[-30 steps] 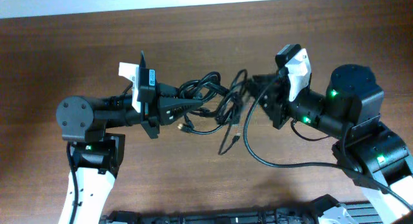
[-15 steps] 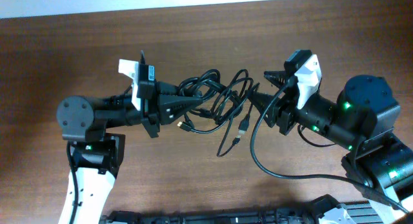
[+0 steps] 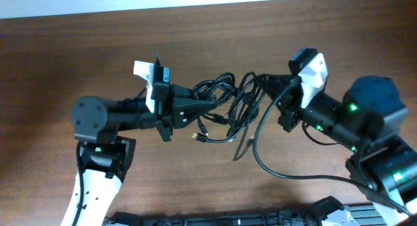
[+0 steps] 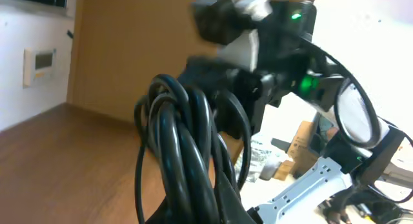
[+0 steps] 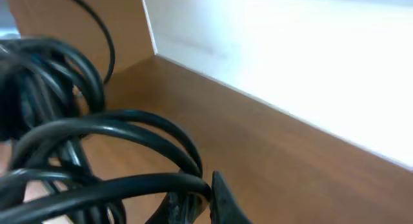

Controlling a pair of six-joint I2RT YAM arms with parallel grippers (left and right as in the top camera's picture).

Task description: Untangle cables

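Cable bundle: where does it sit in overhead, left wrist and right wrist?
Overhead: cables at centre, just above mid-height.
Left wrist: cables as thick loops in the centre foreground, running off the bottom edge.
Right wrist: cables across the left and lower left.
Shared landmark: the brown wooden table.

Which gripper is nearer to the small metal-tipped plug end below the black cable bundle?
Left. The left gripper is just beside the metal-tipped plug end; the right gripper is across the black cable bundle.
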